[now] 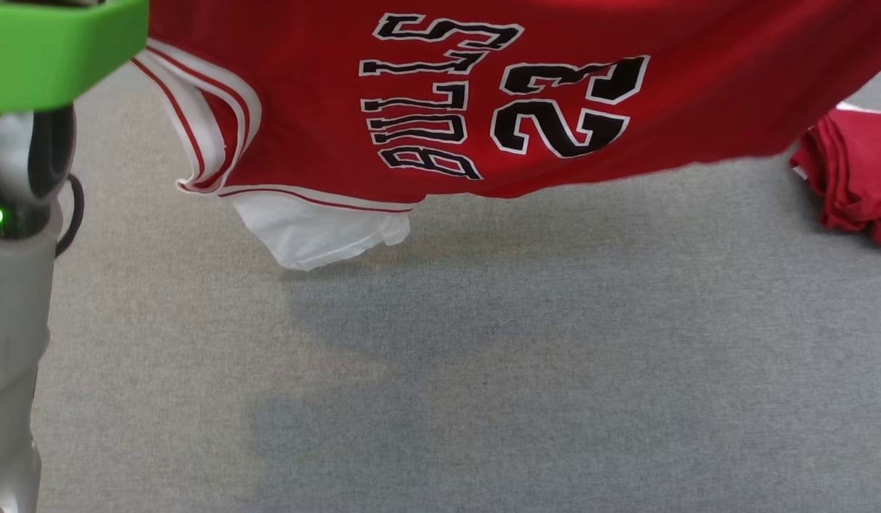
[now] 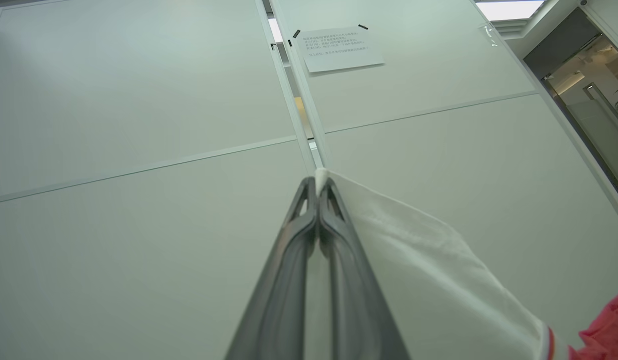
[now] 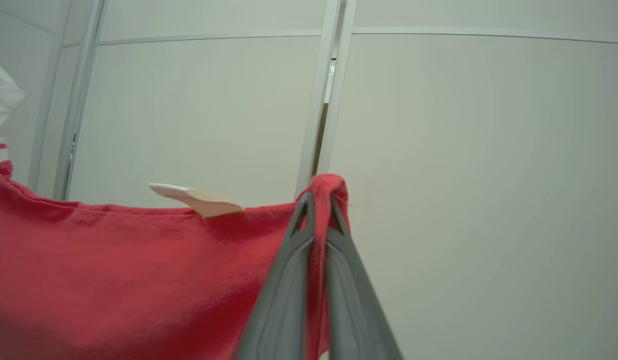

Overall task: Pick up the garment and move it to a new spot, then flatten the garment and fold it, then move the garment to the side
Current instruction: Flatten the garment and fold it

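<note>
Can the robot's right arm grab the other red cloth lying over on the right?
Probably not now. The right gripper is shut on the jersey, holding it up. The red cloth itself lies uncovered, so letting go first might free the way.

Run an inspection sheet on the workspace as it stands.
Surface: grey felt-like surface, with a shadow under the lifted garment.
Job's things: red basketball jersey with black lettering and white trim, held up between both grippers. A small white tag sticks up at its top edge.
Clutter: bunched red cloth at the surface's right edge.
Grippers: left gripper shut on the jersey's white fabric; right gripper shut on its red edge.
Cables: black cable loop beside the pale forearm.
Surroundings: pale wall panels; taped paper note.
</note>
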Robot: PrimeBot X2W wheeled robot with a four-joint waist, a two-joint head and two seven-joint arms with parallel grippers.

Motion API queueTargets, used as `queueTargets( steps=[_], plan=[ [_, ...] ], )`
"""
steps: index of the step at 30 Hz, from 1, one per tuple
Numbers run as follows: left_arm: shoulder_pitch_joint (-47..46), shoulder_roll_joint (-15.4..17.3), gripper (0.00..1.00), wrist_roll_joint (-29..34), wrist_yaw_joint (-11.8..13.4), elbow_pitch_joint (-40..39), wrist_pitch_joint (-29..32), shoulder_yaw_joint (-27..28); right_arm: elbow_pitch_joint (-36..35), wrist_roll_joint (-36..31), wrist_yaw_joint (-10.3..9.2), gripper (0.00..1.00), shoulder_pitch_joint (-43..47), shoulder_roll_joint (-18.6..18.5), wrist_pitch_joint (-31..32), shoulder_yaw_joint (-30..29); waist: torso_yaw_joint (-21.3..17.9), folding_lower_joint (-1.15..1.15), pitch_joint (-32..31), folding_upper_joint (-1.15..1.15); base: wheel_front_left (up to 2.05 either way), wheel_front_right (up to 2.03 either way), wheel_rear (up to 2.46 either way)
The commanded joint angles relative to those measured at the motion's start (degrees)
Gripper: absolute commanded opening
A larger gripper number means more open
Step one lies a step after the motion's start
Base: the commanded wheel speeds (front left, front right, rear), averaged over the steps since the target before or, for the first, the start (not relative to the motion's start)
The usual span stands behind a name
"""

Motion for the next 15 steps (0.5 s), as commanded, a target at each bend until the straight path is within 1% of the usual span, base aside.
queueTargets(
  steps=[1,5,8,11,15],
  plan=[
    [-1.8,-0.4,0.00,-0.1,-0.6,1.2,0.8,-0.6,-0.1,0.4,0.00,0.00,1.1,0.0,0.4,-0.3,-1.4,0.00,-2.6,0.00,0.00,0.00,0.00],
    [-5.1,-1.8,0.00,-1.0,-1.9,5.5,2.4,-2.3,1.0,1.6,0.00,0.00,1.1,0.3,1.0,-0.6,-1.9,0.00,-3.2,0.00,0.00,0.00,0.00],
    [-6.9,-2.7,0.00,-1.7,-2.8,9.8,2.7,-3.1,2.5,2.5,0.00,0.00,0.3,0.8,1.6,0.1,-2.4,0.00,-2.2,0.00,0.00,0.00,0.00],
    [-8.4,-3.7,0.00,-2.7,-3.4,14.8,1.8,-3.3,4.7,3.2,0.00,0.00,-1.7,1.2,1.7,1.3,-2.7,0.00,-0.2,0.00,0.00,0.00,0.00],
    [-11.3,-5.5,0.00,-3.1,-4.8,23.8,-1.7,-3.6,9.9,3.3,0.00,0.00,-6.1,2.4,1.0,4.1,-3.1,0.00,3.3,0.00,0.00,0.00,0.00]
  ],
)
